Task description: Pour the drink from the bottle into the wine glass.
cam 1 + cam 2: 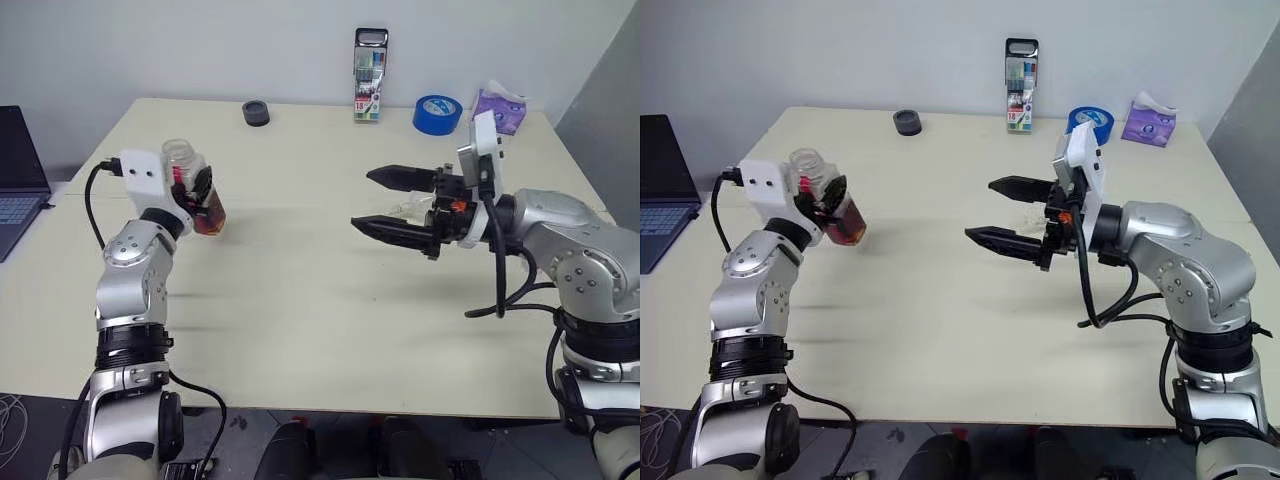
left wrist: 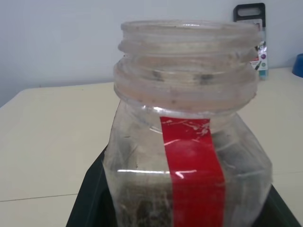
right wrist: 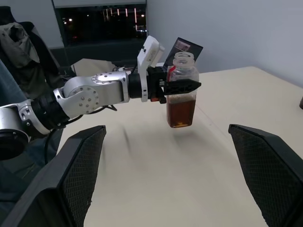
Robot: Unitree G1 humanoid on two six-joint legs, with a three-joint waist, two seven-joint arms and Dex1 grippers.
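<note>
The bottle point(image 3: 182, 90) hangs in the air above the left part of the table point(image 1: 300, 330), clamped in the left gripper point(image 1: 200, 192), whose black fingers point(image 3: 182, 86) press on its sides just below the neck. It is a clear squarish plastic bottle with a wide threaded mouth that stands open, with no cap on it. A red strip point(image 2: 191, 175) runs down one face; no writing can be read on it, only scratches in the plastic. The drink point(image 3: 181, 113), dark red-brown, fills the lower part of the bottle. In the head views the bottle looks a little tilted, while in the right wrist view it looks nearly upright.

The right gripper point(image 1: 385, 203) is held above the middle of the table, pointing across toward the bottle, well apart from it. Its two black fingers point(image 1: 400, 179) stand wide apart with nothing between them.

Along the far edge of the table stand other things. A tall clear marker case point(image 1: 370, 76) with a black hanger top is upright against the wall; it holds coloured pens and has a printed label at its foot, too small to read. Left of it lies a small dark round object point(image 1: 256, 113). Right of it lies a roll of blue tape point(image 1: 437, 112), and beyond that a purple tissue pack point(image 1: 498, 108) with white tissue showing at the top. A laptop point(image 1: 18, 175) sits open at the far left, beside the table.
</note>
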